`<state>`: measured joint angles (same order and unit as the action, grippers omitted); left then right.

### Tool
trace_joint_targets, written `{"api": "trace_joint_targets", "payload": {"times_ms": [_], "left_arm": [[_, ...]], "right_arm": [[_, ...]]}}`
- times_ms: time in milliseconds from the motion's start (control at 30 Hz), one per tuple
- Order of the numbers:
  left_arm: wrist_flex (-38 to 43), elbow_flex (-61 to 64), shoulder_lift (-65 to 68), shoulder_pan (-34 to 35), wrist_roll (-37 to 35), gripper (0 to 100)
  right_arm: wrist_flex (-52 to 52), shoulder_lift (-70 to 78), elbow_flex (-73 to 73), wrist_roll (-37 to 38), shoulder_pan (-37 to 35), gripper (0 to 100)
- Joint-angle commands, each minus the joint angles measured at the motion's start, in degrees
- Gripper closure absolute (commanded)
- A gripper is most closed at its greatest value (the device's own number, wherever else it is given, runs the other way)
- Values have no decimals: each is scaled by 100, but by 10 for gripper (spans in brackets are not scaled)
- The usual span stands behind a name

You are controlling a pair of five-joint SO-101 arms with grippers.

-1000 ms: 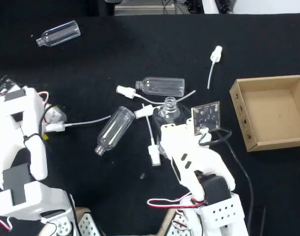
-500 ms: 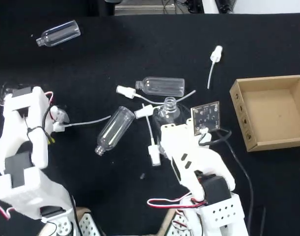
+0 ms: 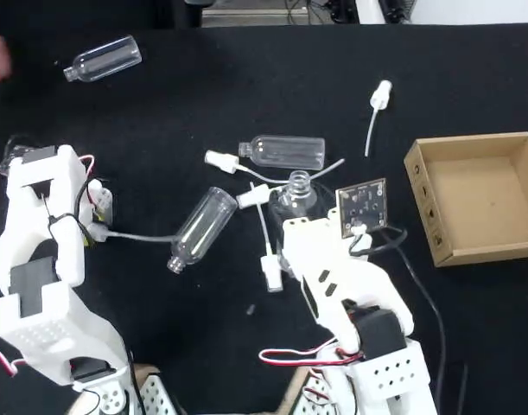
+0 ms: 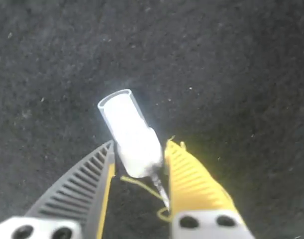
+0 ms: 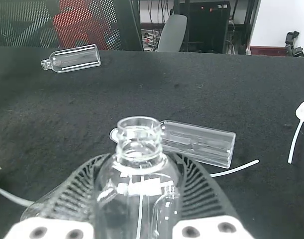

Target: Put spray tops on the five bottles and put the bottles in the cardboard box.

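**Left arm holds a spray top; right arm holds an open bottle**

My left gripper (image 4: 140, 148) is closed on a spray top (image 4: 129, 127). Its dip tube (image 3: 143, 235) runs across the black table (image 3: 246, 78) toward the mouth end of a lying bottle (image 3: 199, 229). My right gripper (image 5: 142, 167) clamps an upright bottle (image 5: 139, 149) with its neck open, well apart from the left arm. The cardboard box (image 3: 423, 186) stands at the table's right side.

Recommendation: raise the spray top until the tube hangs free. Feed the tube tip into the neck first and keep the bottle vertical, then seat the head squarely.

Risk: the tube may snag on the lying bottle.
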<state>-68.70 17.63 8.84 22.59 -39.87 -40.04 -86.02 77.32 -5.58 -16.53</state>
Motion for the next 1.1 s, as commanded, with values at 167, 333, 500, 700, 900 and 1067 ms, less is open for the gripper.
{"api": "trace_joint_targets", "payload": {"times_ms": [167,333,500,700,900,1067], "left_arm": [[53,-523,-26,-382,3156,943],[35,-470,-18,-620,4255,856],[-18,-418,-18,-585,3666,749],[264,-418,-9,-593,3218,787],[563,-189,-9,-637,2752,787],[440,57,-9,-708,2646,814]], "right_arm": [[-26,-198,-22,53,-62,988],[-26,-198,-22,53,-62,988],[-26,-198,-22,53,-62,988],[-35,-198,-22,53,-62,988],[-35,-198,-22,53,-62,988],[-35,-198,-22,53,-62,988]]}}
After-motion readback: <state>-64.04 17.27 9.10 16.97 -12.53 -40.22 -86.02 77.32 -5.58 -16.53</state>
